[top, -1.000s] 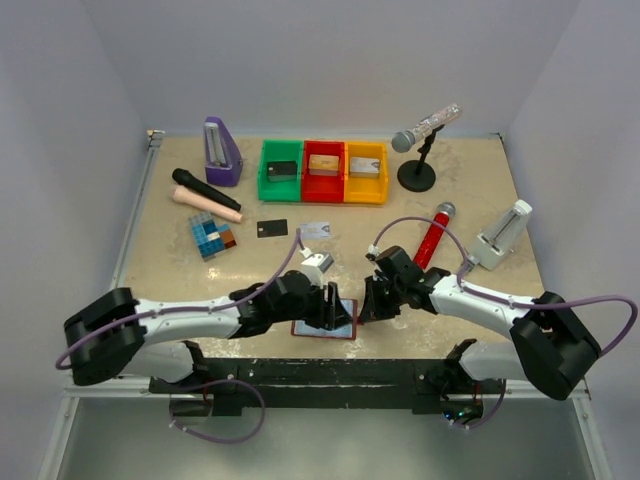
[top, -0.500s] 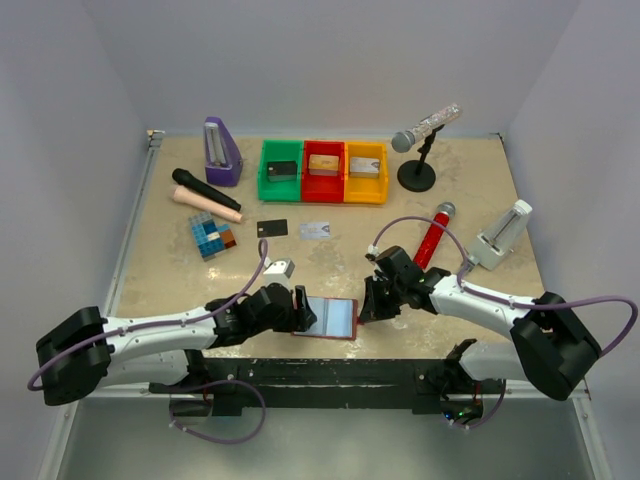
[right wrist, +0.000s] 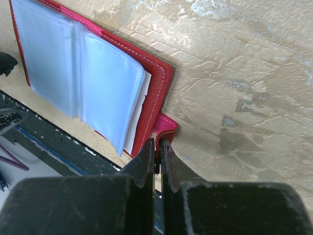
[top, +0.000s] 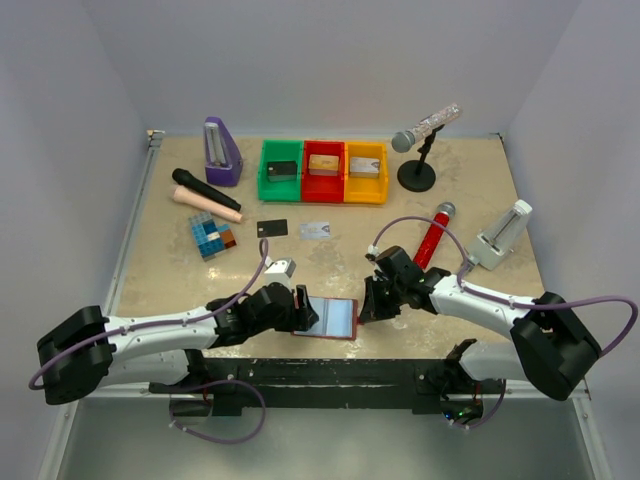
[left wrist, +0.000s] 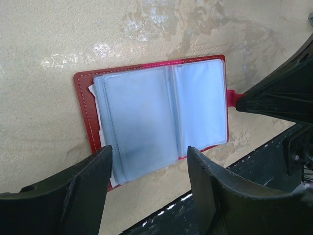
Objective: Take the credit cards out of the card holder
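The card holder [top: 328, 318] lies open near the table's front edge, a dark-red cover [left wrist: 84, 93] with pale bluish clear pockets [left wrist: 151, 115] facing up. White card edges poke out along its outer edges. My right gripper [right wrist: 157, 146] is shut on the holder's snap tab [right wrist: 167, 125], at the holder's right end [top: 366, 304]. My left gripper [left wrist: 149, 178] is open just left of and above the holder [top: 298, 310], with nothing between its fingers. A black credit card [top: 272, 228] and a silvery one [top: 315, 230] lie flat farther back on the table.
Green [top: 281, 185], red [top: 323, 187] and yellow [top: 365, 189] bins hold flat cards at the back. A purple metronome [top: 221, 150], black microphone [top: 205, 189], coloured cube block [top: 212, 236], microphone stand [top: 417, 176], red microphone [top: 432, 235] and white device [top: 503, 235] surround the middle. A black rail [top: 330, 372] runs along the front edge.
My left gripper has drawn back to the left off the card holder and opened wider, leaving the clear pockets exposed. The right gripper has kept its hold on the tab.
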{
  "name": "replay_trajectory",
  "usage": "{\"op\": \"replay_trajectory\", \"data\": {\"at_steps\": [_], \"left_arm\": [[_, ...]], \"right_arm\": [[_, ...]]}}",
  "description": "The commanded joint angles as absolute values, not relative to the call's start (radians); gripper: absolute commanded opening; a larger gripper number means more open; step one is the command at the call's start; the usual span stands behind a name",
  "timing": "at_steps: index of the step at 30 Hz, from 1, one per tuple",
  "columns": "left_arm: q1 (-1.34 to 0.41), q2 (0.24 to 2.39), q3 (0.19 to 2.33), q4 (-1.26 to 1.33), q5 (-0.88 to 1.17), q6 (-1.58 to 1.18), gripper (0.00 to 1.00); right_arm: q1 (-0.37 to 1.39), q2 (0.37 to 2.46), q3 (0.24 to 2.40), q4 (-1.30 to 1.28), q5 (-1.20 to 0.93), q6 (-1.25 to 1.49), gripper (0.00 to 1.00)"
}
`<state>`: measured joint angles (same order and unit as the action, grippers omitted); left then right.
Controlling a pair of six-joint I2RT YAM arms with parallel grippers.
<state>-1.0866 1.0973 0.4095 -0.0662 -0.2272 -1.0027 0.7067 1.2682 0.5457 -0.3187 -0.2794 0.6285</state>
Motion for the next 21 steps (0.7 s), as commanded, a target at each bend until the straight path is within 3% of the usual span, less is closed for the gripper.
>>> {"op": "replay_trajectory", "data": {"at_steps": [1,13,21], "left_arm": [[-1.086,1.106,0.416,-0.025,-0.215,-0.992,0.67],[-1.089,1.207,0.431,0.023,-0.169,-1.002,0.65],[-1.089,1.203,0.394,0.1,-0.149,-1.017,0.64]], "right_arm": [[0.713,1.264,0.545,-0.304,-0.273,0.614,0.0],[0.713,1.258,0.549,-0.31,-0.29,0.612,0.0],[0.715,1.123,0.58,-0.37,-0.339,0.588,0.0]]}}
